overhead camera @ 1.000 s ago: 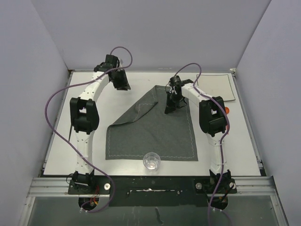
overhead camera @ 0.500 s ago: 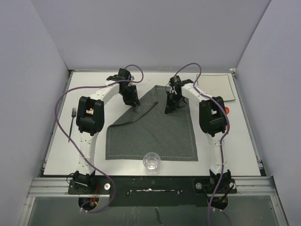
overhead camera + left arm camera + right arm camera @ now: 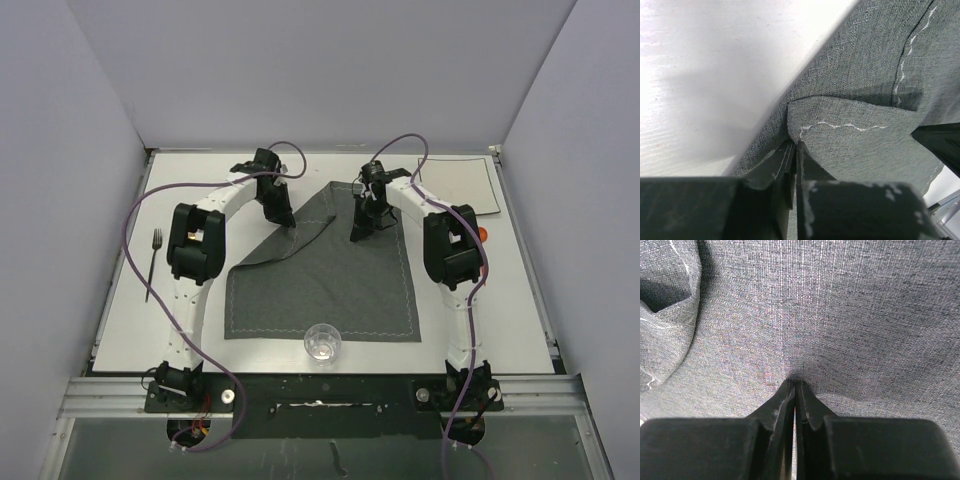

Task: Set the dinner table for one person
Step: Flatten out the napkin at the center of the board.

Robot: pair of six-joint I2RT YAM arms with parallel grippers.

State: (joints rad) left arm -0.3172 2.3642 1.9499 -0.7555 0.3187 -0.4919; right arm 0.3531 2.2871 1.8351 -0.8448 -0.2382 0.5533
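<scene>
Tabletop first: the large, flat, white rectangular dinner table [image 3: 520, 300] with its thin metal edge lay under everything, running from my arm bases to the far wall. I judged it rigid, heavy and fixed, a surface to work on rather than grasp, and probably smooth enough for cloth to slide over. The dark grey square cloth placemat [image 3: 330, 285] with white zigzag stitching sat in the middle, its far left corner lying doubled over onto itself. My left gripper [image 3: 793, 142] was at that fold, jaws drawn almost together, and appeared to nip the doubled edge at the very tips. My right gripper [image 3: 794, 382] was pressed fully together, tips down on the placemat's far right part, with the weave puckering round them. I could not tell whether any cloth sat between the jaws. I judged the cloth soft, light and limp, likely to drape and drag rather than hold shape. The best hold seemed the stitched hem at the folded corner, low and near the edge, with the other side pinned so the mat would not travel. A clear, round drinking glass [image 3: 322, 341] stood at the mat's near edge, and a hard pull risked nudging it. A slim metal fork [image 3: 153, 262] lay far left and a small white square sheet [image 3: 458, 185] far right, both on bare table.
</scene>
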